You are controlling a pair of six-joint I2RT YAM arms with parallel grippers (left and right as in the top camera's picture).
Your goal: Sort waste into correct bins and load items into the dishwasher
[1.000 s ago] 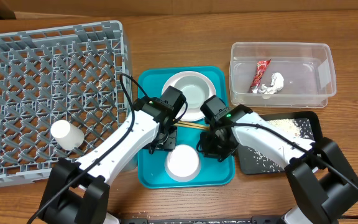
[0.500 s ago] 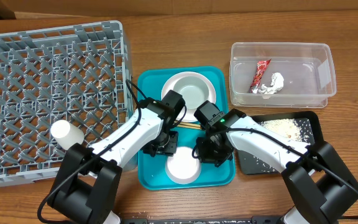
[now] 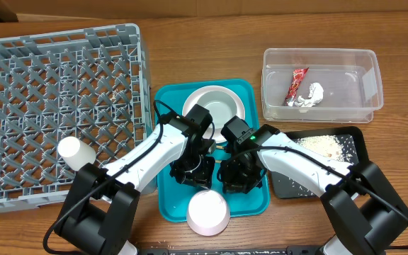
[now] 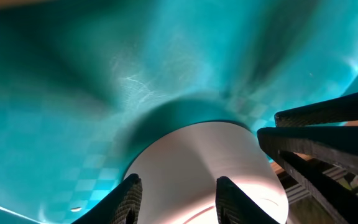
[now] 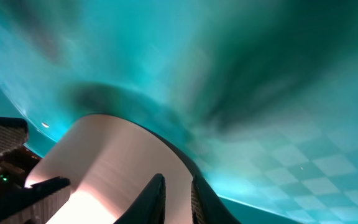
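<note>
already the wrapper [image 3: 296, 85] is lying binned, the cup [image 3: 74, 151] racked; the left hand [image 4: 178, 198] is hovering half-spread over the pink bowl [image 3: 207, 212]; the right hand's grip i cannot tell.

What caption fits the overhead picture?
Left gripper and right gripper crowd the pink bowl at the teal tray's front edge.

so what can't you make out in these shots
- Whether the left gripper or right gripper touches the bowl: both wrist views are blurred and cut the fingertips off at the bottom edge; overhead, the bowl lies just in front of them.
- Chopsticks: overhead, almost wholly under the two arms.
- Rice in the black tray: overhead, grains too small to count.
</note>
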